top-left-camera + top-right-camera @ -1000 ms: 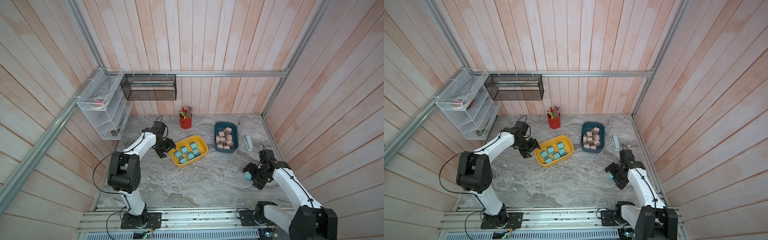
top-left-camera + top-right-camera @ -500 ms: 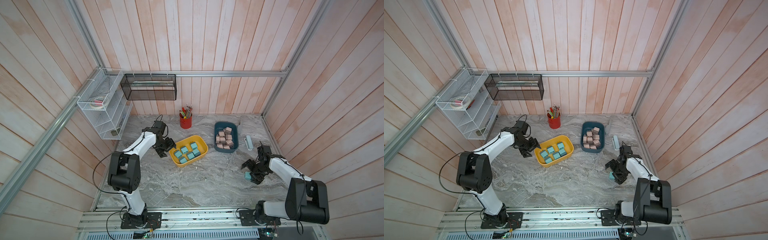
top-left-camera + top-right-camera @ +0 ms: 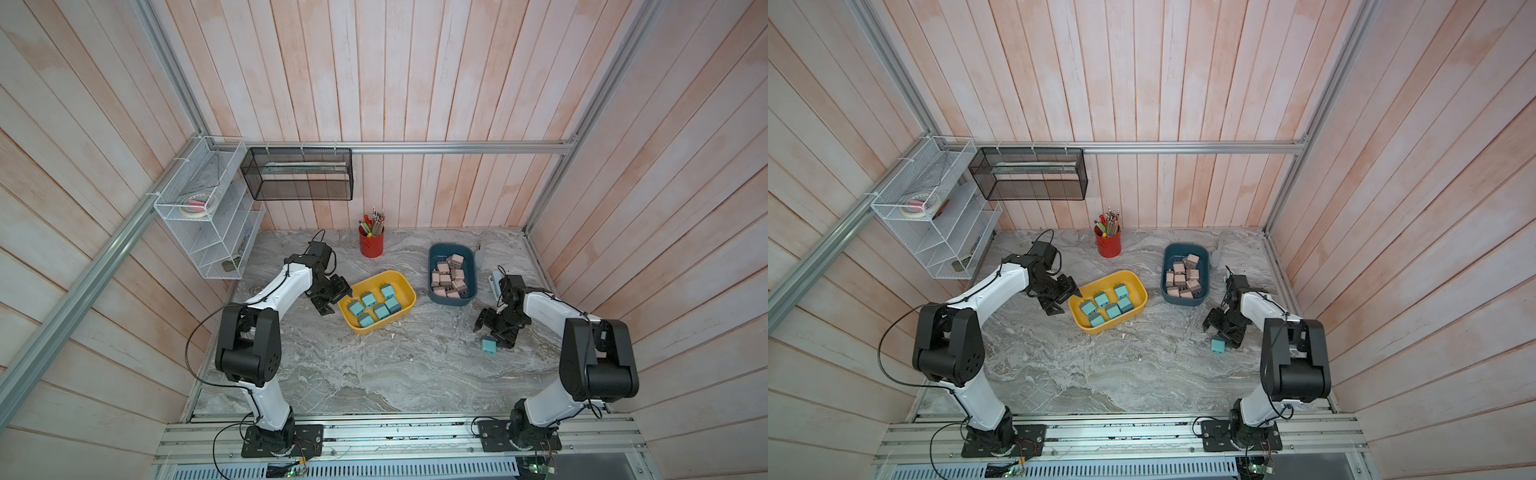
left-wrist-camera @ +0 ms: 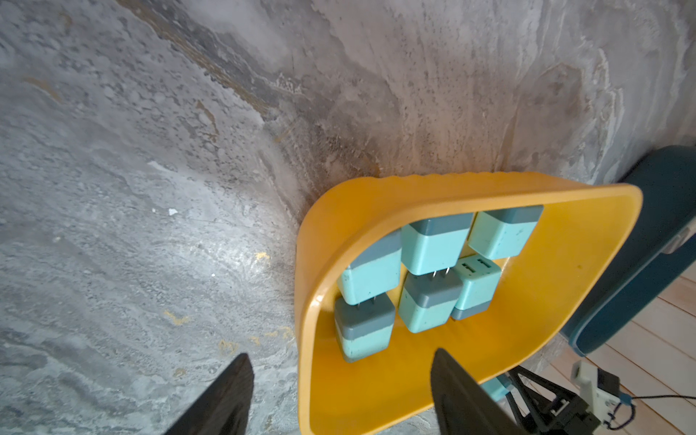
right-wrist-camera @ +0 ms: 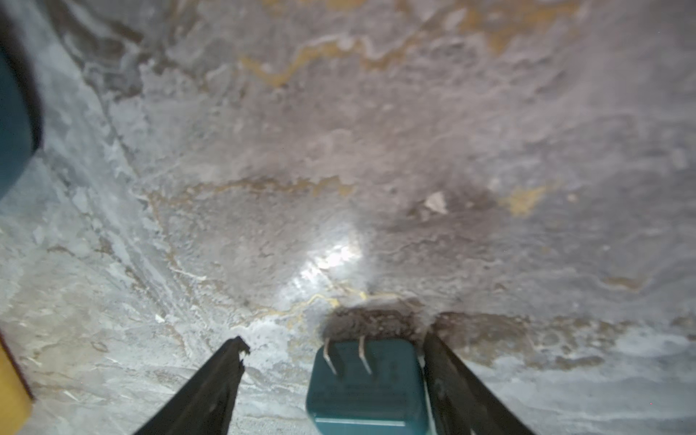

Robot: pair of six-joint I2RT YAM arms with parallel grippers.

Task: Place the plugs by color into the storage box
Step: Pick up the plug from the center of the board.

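The loose teal plug sits on the surface right between the fingers of the right pincer. Its prongs point straight ahead, away from the wrist, so the body lines up with the fingers. It's off-centre though: one finger is up against its side and the other stands well apart, so the jaws are open and nothing's gripped yet. The right arm is obviously the closer one. The left pincer is way over at the yellow bin, open too, straddling the wall and holding nothing. My guess is that closing will nudge the plug sideways a bit.
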